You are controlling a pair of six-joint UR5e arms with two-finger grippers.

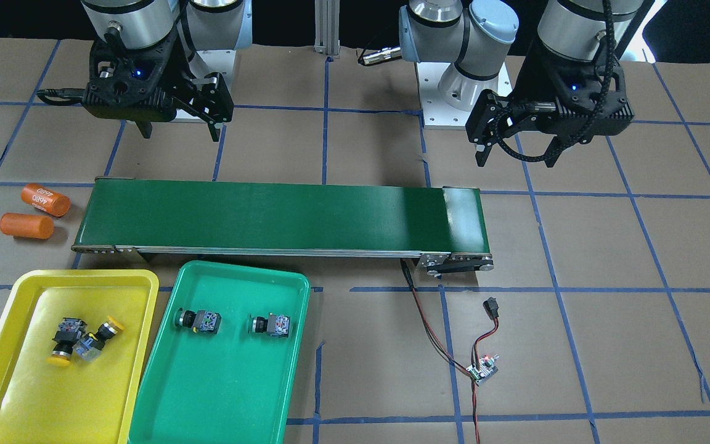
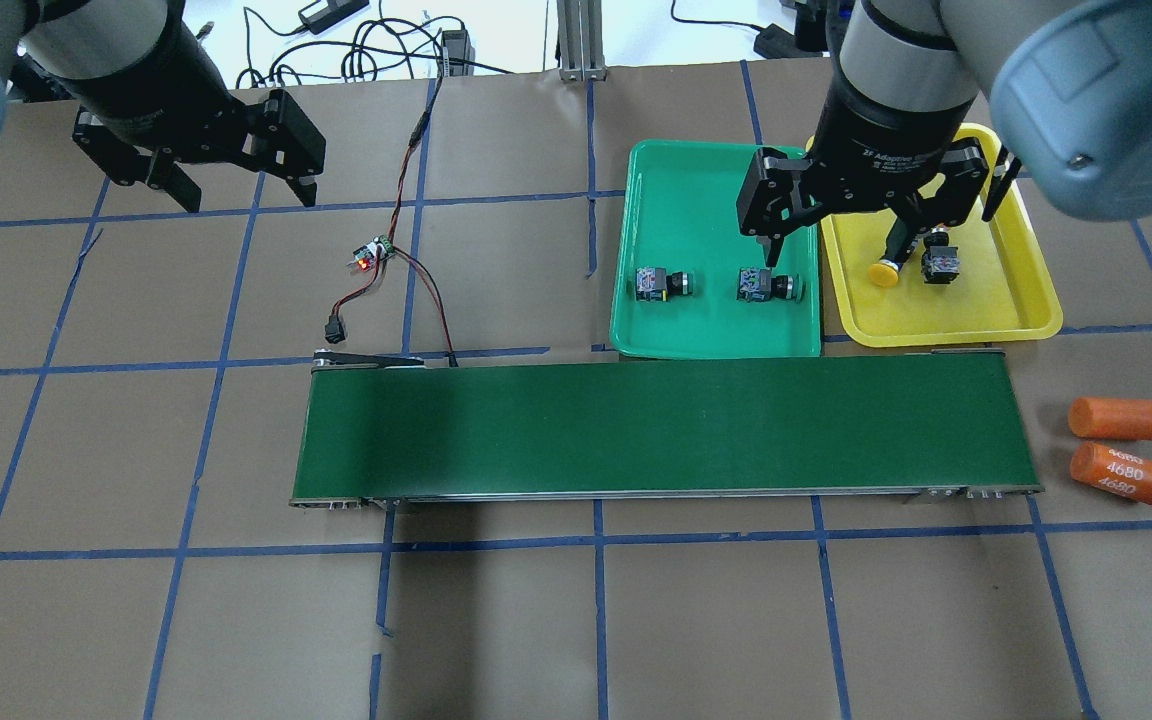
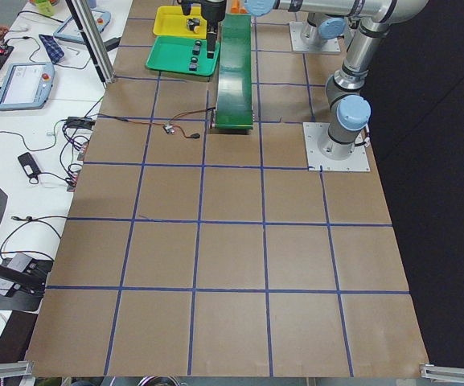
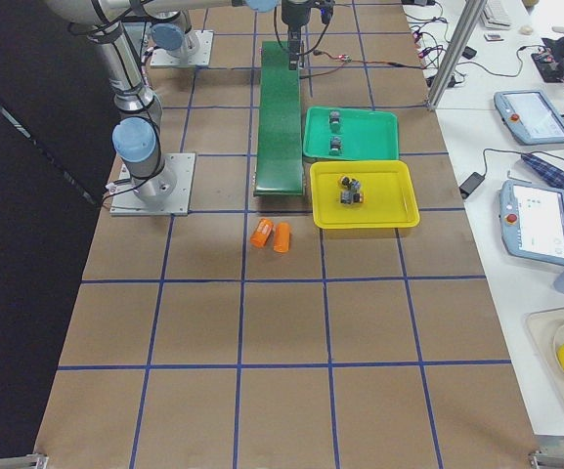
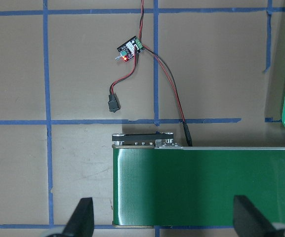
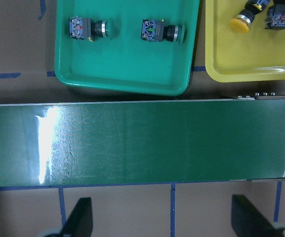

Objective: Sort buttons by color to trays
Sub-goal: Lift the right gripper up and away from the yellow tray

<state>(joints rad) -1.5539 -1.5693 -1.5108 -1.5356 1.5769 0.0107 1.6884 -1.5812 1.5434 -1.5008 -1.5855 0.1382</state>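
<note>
Across the conveyor belt (image 1: pixel 269 216), on your side:
- green tray (image 1: pixel 225 394): two green-capped buttons (image 1: pixel 198 320), apart, long axes along the belt.
- yellow tray (image 1: pixel 34 394): two yellow-capped buttons (image 1: pixel 65 338), seemingly touching, angled.
- Right gripper (image 1: pixel 179 132): fingers spread, empty, the nearer to both trays.
- Left gripper (image 1: pixel 516 161): spread, empty, near the belt's other end, well apart from the trays.

Sorting looks complete to you; no pick outstanding.

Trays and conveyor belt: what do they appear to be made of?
Yellow tray: likely moulded plastic, glossy; light sheens on its rounded rim. Green tray: same shape, probably plastic, a bit less shiny. Conveyor belt: looks like a smooth rubbery or PVC sheet, with a glare patch, on a metal-looking frame.
</note>
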